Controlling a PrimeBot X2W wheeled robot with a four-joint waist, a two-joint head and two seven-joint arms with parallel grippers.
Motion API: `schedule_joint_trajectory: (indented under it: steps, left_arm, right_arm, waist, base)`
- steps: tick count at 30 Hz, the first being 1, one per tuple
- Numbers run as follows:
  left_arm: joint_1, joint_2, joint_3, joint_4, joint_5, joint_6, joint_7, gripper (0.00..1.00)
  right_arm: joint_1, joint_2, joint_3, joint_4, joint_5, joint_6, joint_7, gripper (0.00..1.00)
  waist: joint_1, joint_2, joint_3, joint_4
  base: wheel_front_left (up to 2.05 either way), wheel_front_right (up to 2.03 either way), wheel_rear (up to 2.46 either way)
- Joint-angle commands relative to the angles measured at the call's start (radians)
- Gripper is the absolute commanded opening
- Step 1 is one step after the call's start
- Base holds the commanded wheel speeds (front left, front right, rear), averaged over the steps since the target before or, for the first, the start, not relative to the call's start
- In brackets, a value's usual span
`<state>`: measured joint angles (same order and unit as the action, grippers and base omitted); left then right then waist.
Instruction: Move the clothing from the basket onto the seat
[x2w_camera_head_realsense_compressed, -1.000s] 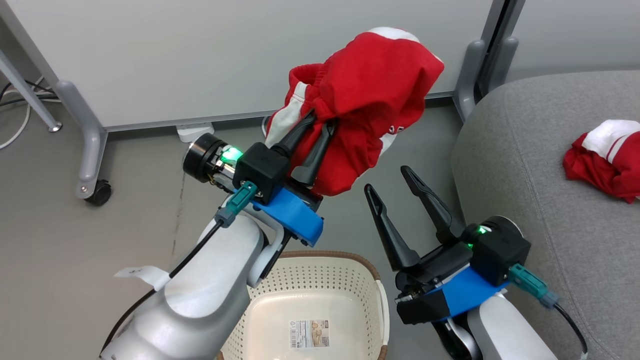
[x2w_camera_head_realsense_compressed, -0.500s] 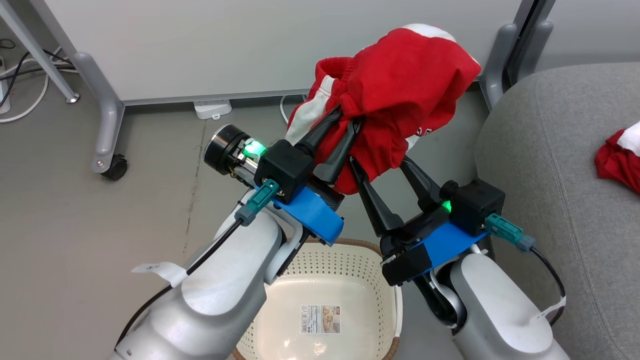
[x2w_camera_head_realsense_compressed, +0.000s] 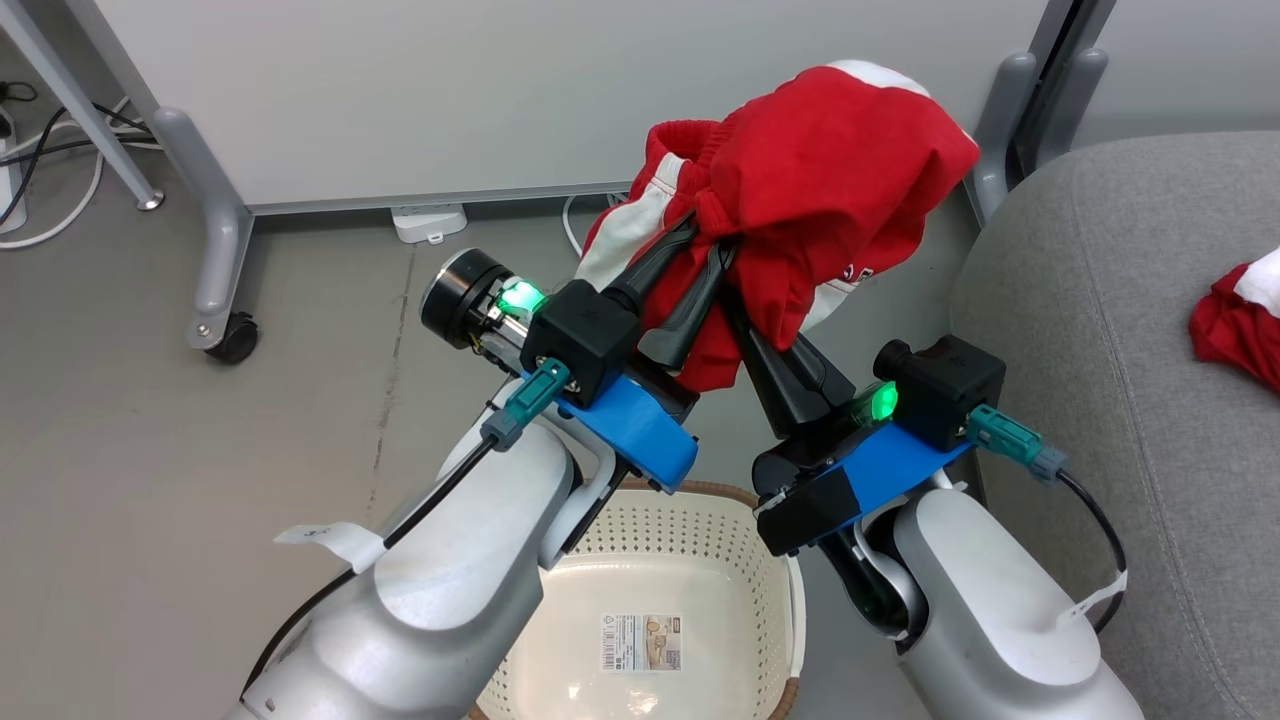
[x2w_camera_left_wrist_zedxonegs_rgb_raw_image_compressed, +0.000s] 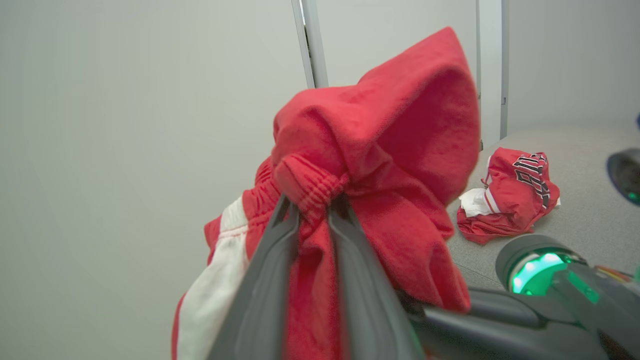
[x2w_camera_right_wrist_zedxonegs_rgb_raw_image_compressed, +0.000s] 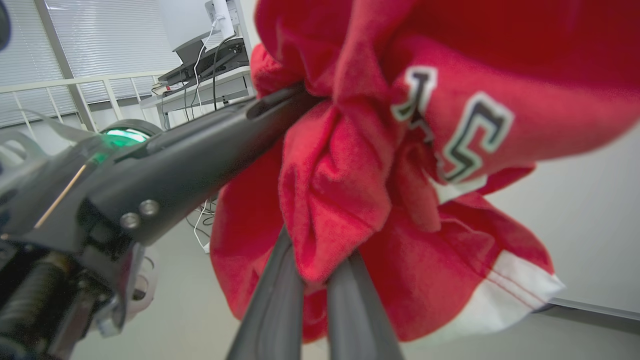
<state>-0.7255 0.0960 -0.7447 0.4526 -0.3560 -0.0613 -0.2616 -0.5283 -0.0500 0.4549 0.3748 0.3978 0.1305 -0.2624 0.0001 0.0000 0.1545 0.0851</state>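
The left claw (x2w_camera_head_realsense_compressed: 705, 240) is pinching the gathered band of a red jersey (x2w_camera_head_realsense_compressed: 830, 170), holding it in the air beyond the cream laundry basket (x2w_camera_head_realsense_compressed: 690, 520), beside the grey sofa (x2w_camera_head_realsense_compressed: 1100, 300). The right claw (x2w_camera_head_realsense_compressed: 740, 310) is clamping narrow on a lower fold. A second red jersey (x2w_camera_head_realsense_compressed: 1235, 325) is lying on the sofa seat.

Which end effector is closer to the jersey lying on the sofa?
Right. The right end effector is beside the sofa, toward the jersey; left end effector is farther left.
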Motion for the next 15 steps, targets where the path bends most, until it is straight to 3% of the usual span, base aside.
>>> schedule_joint_trajectory:
  steps: [1, 15]
  left_arm:
    - [-0.002, 0.000, 0.008, 0.003, 0.004, -0.001, -0.005, 0.00]
    - [0.002, -0.005, 0.025, 0.008, 0.023, -0.015, -0.005, 0.00]
  right_arm:
    - [-0.003, -0.001, 0.000, 0.000, -0.003, 0.001, -0.004, 0.00]
    - [-0.012, -0.001, -0.001, -0.007, -0.026, 0.001, -0.004, 0.00]
  waist:
    - [-0.0001, 0.0000, -0.001, -0.002]
    - [-0.0001, 0.0000, 0.002, -0.001]
  base:
    - [0.00, 0.00, 0.00]
    - [0.00, 0.00, 0.00]
